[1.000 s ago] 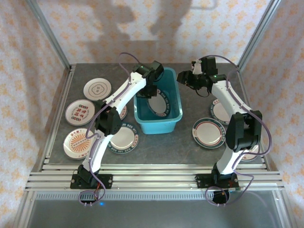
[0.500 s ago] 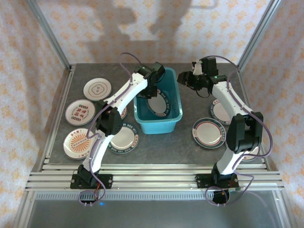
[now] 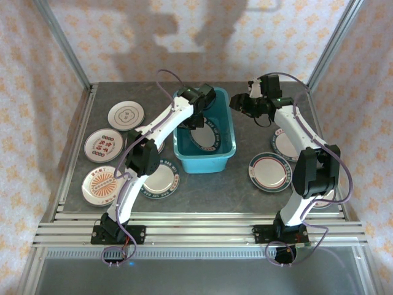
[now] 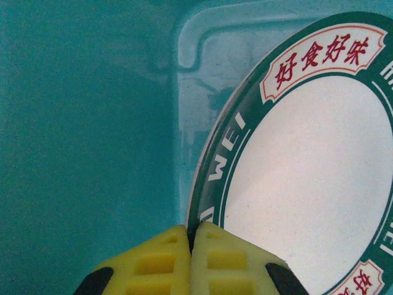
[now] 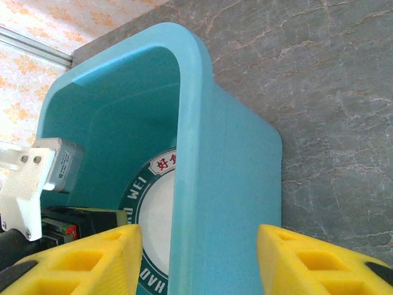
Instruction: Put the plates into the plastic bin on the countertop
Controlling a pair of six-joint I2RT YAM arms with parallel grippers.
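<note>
Top external view: the countertop (image 3: pixel 245 184) carries every task item inside the aluminium frame (image 3: pixel 184 224). The plastic bin (image 3: pixel 204 161) stands at centre, between the left arm (image 3: pixel 153 132) and the right arm (image 3: pixel 301 132). From that position, either arm can likely reach over its rim.

One green-rimmed plate (image 3: pixel 206 138) is inside the bin, on or near the floor and toward the right wall. In the left wrist view this plate (image 4: pixel 307 172) shows its white centre and lettered rim. Whether it rests fully flat cannot be determined.

All other plates lie flat on the countertop. The left group (image 3: pixel 103 144), at least four plates, sits beside and partly under the left arm. The right group (image 3: pixel 270 170), three plates, sits beside the right arm, which partly hides two of them. With one plate binned and the rest outside, the task appears to be at an early stage.

The left gripper (image 3: pixel 194 120) reaches down into the bin. In the left wrist view (image 4: pixel 191 236) its yellow pads (image 4: pixel 153 264) press together with almost no gap, and their seam meets the near rim of the plate. The edge of the plate appears clamped. The closed tip probably holds the plate by its rim to set it down.

The right gripper (image 3: pixel 237 103) hangs near the far right corner of the bin, jaws moderately apart and empty. In the right wrist view (image 5: pixel 196 246) the bin's right wall lines up between the fingers. This position likely keeps the bin opening free for the left arm.
</note>
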